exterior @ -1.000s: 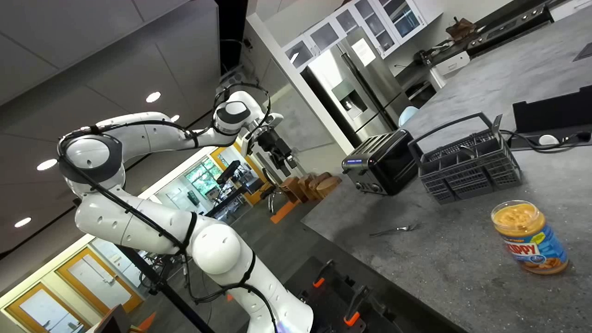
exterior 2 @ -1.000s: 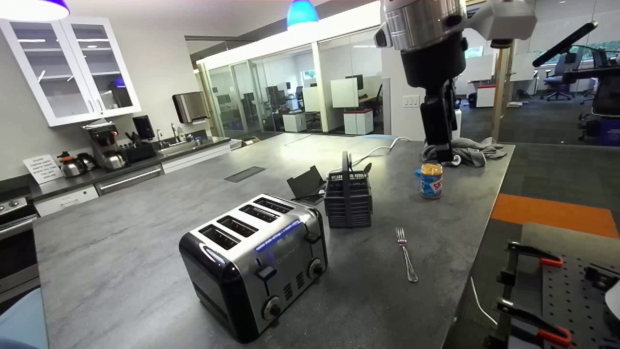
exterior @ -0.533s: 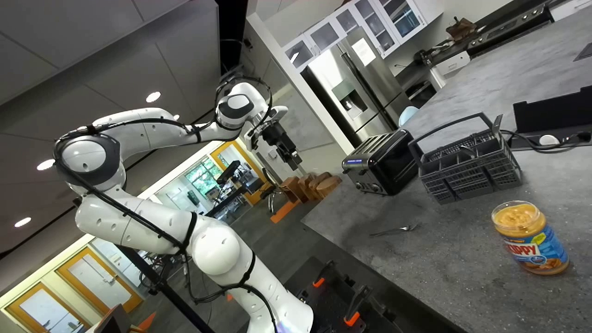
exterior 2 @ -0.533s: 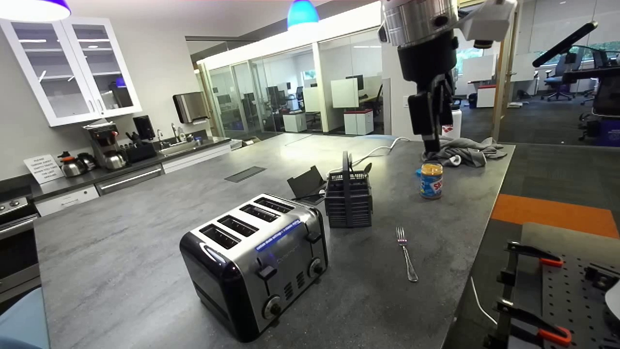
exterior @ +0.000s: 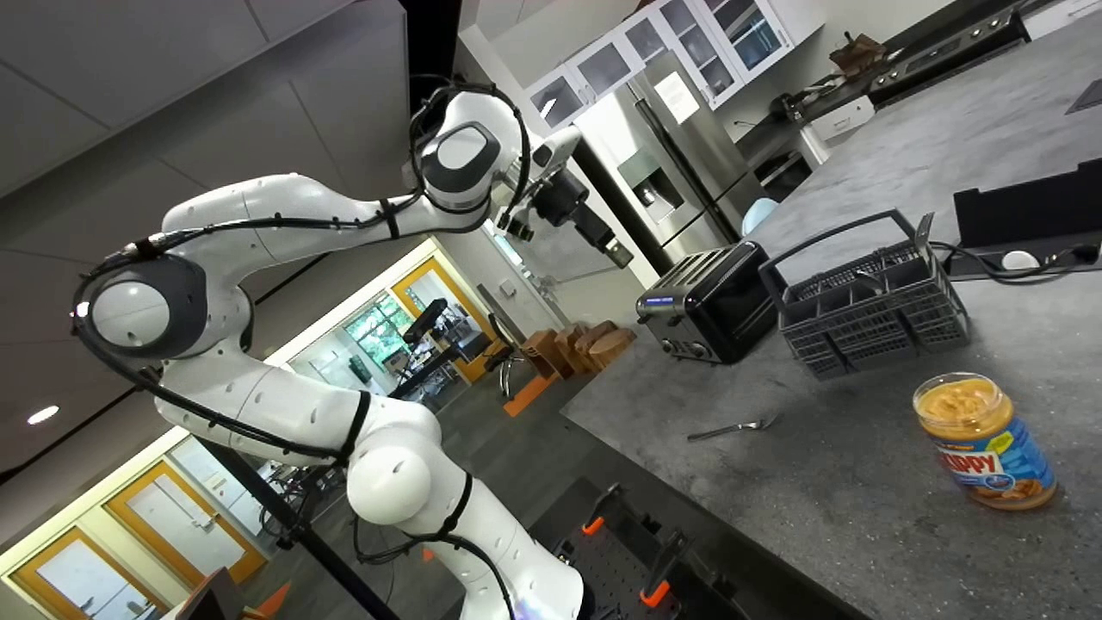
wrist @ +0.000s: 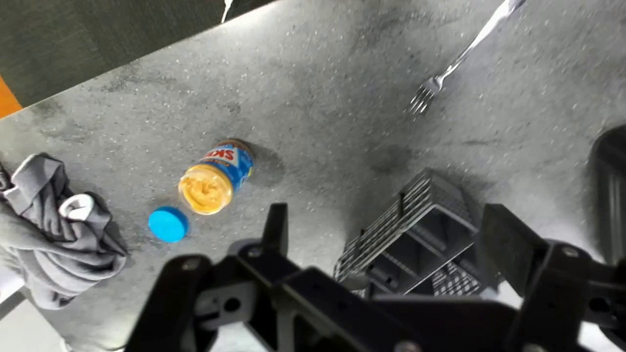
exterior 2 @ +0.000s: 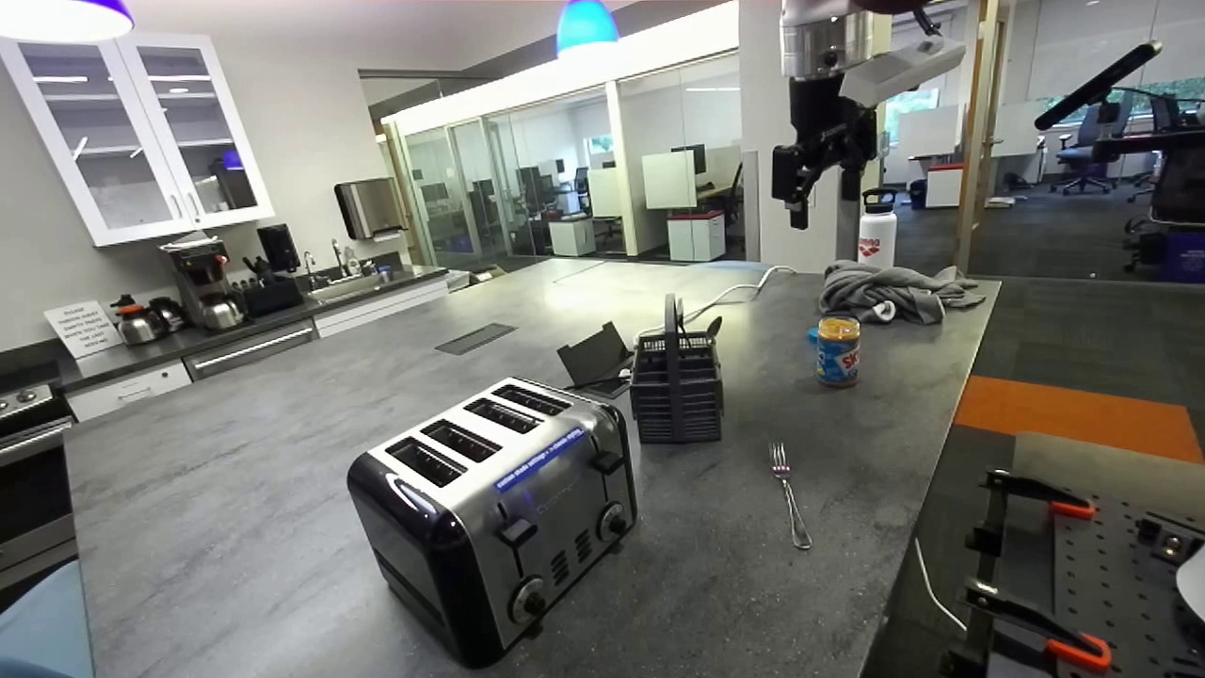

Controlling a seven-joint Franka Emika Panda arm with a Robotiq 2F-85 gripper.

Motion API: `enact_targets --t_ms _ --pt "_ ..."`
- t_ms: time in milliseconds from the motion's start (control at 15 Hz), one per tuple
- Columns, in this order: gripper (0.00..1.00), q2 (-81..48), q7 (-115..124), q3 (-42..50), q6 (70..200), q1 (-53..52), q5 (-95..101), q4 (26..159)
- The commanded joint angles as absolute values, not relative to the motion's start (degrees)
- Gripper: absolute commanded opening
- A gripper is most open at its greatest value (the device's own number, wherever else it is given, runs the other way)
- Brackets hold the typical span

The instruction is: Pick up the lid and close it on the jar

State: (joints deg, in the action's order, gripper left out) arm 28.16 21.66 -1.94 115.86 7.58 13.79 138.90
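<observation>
The lid (wrist: 168,224) is a round blue cap lying flat on the counter beside the jar in the wrist view. Only a sliver of the lid (exterior 2: 812,334) shows behind the jar in an exterior view. The jar (wrist: 222,171) stands upright and open, with peanut butter inside and a blue label with red and white marks. The jar also shows in both exterior views (exterior: 990,456) (exterior 2: 838,356). My gripper (wrist: 385,222) is open with nothing between its fingers. It hangs high above the counter, apart from the lid and jar, as both exterior views show (exterior: 617,252) (exterior 2: 821,212).
A dark cutlery basket (wrist: 415,234) stands below my fingers in the wrist view. A fork (exterior 2: 789,494) and a toaster (exterior 2: 499,518) are on the counter (exterior 2: 282,443). A grey cloth (wrist: 54,234) lies beside the lid, with a white bottle (exterior 2: 876,240) behind it.
The arm has risen. In an exterior view the gripper has moved up and right, toward the toaster side. The gripper has turned and tilted. The lid and jar have not moved.
</observation>
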Motion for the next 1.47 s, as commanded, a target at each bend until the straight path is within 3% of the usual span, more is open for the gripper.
enact_targets --t_ms 0,667,1400 --pt "1.00 24.7 26.2 0.7 125.7 13.4 18.2 139.4" --pt "1.00 23.4 26.1 1.7 127.2 14.4 16.7 139.2" --pt "1.00 1.0 25.7 15.1 146.8 21.5 10.4 127.1"
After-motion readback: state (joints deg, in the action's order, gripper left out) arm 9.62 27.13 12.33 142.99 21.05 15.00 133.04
